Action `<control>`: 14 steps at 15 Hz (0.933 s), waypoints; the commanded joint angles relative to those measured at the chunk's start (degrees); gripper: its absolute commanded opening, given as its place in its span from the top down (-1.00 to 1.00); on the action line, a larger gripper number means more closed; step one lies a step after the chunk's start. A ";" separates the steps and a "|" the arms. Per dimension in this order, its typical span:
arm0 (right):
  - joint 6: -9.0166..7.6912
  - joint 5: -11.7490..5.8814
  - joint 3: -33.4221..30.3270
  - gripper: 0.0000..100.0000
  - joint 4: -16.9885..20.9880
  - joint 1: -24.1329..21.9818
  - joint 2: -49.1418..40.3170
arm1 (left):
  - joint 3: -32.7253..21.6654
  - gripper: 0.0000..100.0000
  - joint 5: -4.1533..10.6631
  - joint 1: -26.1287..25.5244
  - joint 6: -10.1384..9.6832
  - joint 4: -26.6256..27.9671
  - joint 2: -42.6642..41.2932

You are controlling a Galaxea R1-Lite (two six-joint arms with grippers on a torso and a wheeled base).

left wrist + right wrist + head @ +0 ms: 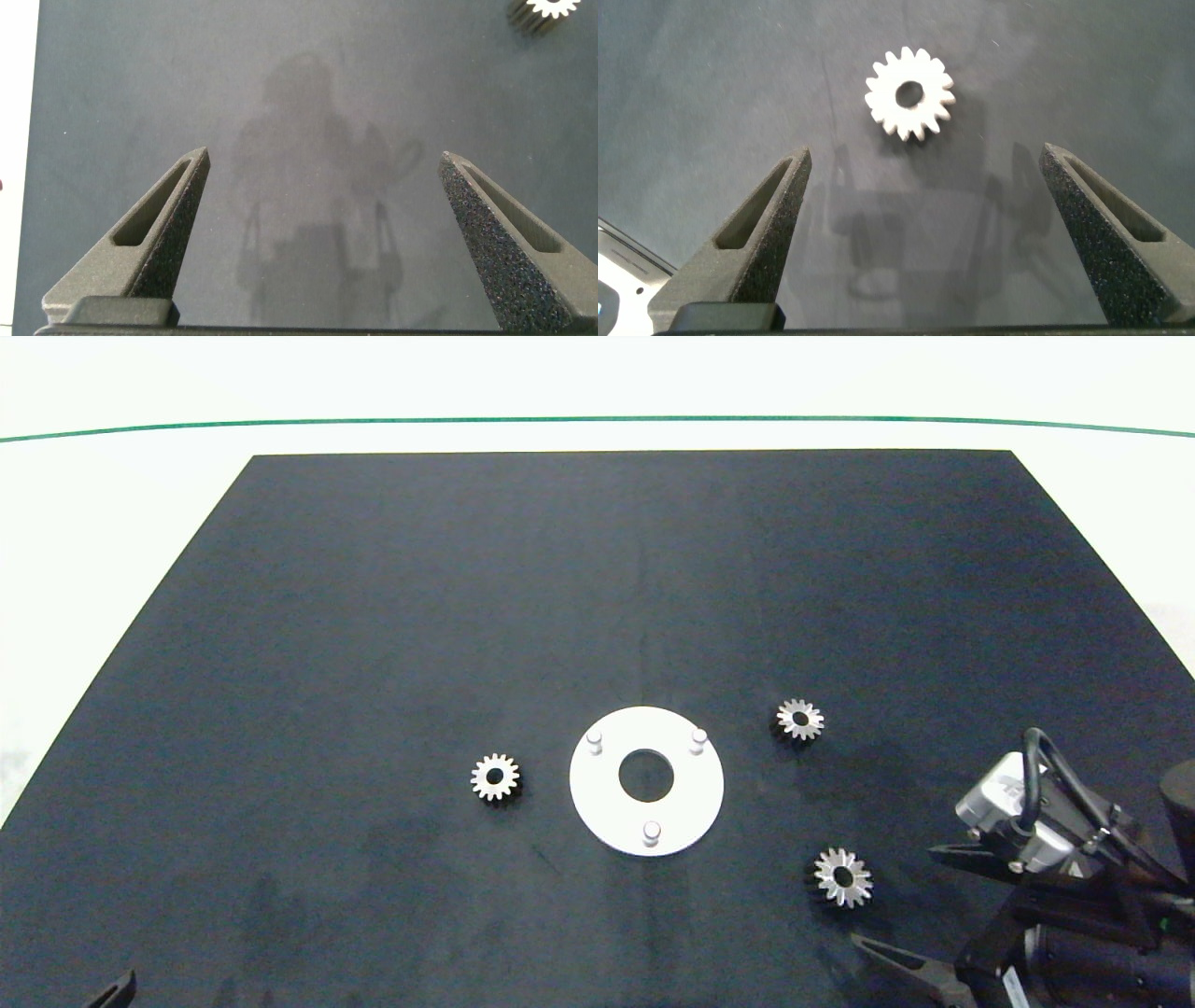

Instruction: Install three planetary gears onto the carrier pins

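From overhead, my right claw (920, 910) hangs just beside the nearest gear (843, 876), while all three carrier pins (651, 831) on the white disc (597, 803) stand bare. My left wrist camera shows the left claw (322, 163) wide open, empty, over bare tabletop (308, 84). My right wrist camera shows that claw wide open and empty, the gear just ahead, seemingly lined up for pickup.

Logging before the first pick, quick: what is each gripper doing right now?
Left gripper: open, empty, over bare black mat.
Right gripper: open, empty, just short of a planetary gear lying flat.
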 commanded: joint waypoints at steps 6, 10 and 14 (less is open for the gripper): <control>-0.06 -0.56 -1.44 -1.00 -3.41 1.20 8.66 | -0.70 -1.00 0.27 0.00 0.20 0.02 0.47; -0.06 -0.73 -2.23 -1.00 -3.94 1.38 10.95 | -1.23 -1.00 0.27 0.00 0.20 0.02 0.47; -0.06 -0.91 -3.29 -0.87 -4.46 1.29 11.48 | -1.67 -1.00 0.27 0.09 0.20 0.02 0.39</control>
